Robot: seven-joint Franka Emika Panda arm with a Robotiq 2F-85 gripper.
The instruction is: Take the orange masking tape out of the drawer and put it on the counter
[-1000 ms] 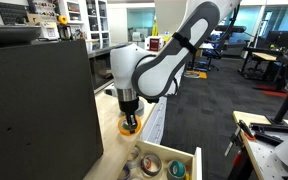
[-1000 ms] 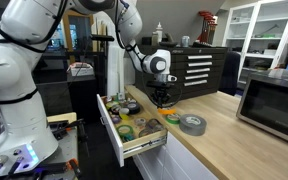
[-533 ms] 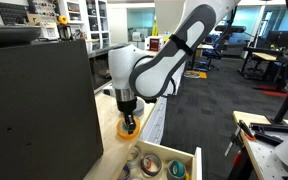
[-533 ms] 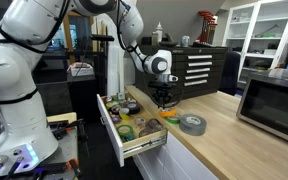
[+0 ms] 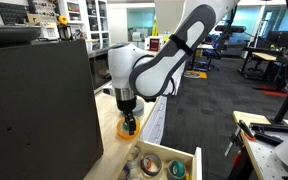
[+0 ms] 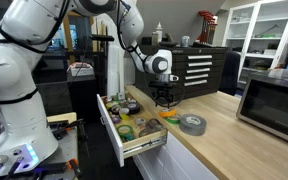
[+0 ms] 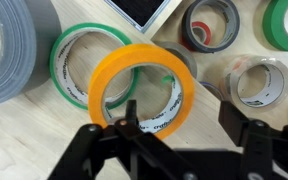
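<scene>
orange masking tape (image 7: 112, 66) overlapping green roll (image 7: 77, 33), wrist view

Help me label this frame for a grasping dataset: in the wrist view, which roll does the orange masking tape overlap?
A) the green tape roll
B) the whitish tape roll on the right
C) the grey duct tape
A: in the wrist view the orange masking tape lies across part of the green tape roll, while the grey duct tape sits clear of it off to one side.
</scene>
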